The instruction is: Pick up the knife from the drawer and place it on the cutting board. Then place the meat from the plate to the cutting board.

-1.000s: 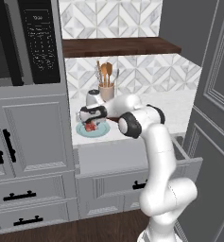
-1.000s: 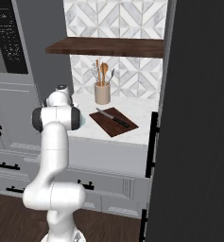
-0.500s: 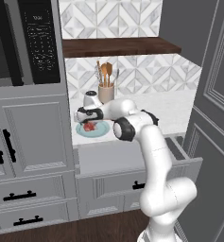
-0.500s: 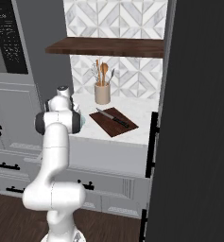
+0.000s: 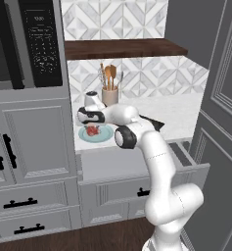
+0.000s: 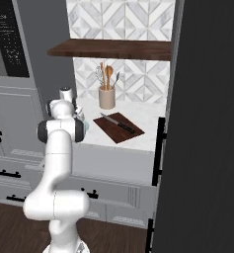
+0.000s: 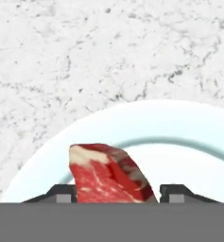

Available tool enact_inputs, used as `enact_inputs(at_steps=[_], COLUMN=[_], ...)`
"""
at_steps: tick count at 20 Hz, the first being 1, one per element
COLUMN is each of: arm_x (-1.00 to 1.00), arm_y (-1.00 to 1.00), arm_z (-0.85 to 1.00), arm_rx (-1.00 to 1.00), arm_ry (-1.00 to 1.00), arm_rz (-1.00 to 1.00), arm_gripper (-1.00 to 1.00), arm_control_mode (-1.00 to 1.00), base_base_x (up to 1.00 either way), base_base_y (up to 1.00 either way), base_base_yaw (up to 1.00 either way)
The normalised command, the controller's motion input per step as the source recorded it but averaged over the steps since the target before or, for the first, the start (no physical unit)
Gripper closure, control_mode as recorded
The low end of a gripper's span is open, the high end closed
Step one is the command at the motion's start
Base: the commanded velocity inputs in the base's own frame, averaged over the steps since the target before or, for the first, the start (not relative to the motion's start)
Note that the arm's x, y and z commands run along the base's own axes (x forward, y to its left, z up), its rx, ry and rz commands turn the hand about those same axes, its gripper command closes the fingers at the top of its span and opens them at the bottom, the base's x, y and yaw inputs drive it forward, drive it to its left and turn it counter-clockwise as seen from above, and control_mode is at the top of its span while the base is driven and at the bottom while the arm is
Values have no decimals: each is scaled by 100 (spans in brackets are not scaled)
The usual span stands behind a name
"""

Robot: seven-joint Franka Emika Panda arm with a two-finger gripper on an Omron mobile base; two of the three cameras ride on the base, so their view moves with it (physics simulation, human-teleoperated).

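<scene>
The meat (image 7: 111,175), red with pale streaks, lies on the pale blue-green plate (image 7: 179,123). My gripper (image 7: 118,194) points down on it, and its dark fingertips (image 7: 61,193) press against both sides of the chunk. From the left base view the gripper (image 5: 92,126) sits low over the meat (image 5: 93,131) and plate (image 5: 106,135) at the counter's left. The knife (image 6: 117,122) lies diagonally across the dark cutting board (image 6: 118,127), right of the arm. Below the counter the drawer (image 5: 137,165) stands pulled out, its pale inside bare.
A crock of wooden utensils (image 5: 109,94) stands at the back of the counter. A microwave (image 5: 39,39) hangs above on the left. A tall dark cabinet (image 6: 207,123) walls off the right.
The hand has dropped onto the plate and the jaws have drawn in from wide open to the sides of the meat. The knife and board have not moved.
</scene>
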Motion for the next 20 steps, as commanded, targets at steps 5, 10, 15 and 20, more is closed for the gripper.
enact_inputs(at_steps=[5, 10, 15, 20], arm_x=[-58, -94, -87, -34], arm_y=[-33, -34, -46, -84], arm_z=[25, -4, 4, 39], arm_rx=[0, 0, 0, 0], arm_ry=[-7, -9, -14, -5], arm_rz=[-4, -8, -9, -13], arm_gripper=[100, 100, 100, 100], arm_control_mode=[-100, -100, -100, -100], base_base_x=[0, 0, 0, 0], base_base_y=[0, 0, 0, 0], base_base_yaw=[0, 0, 0, 0])
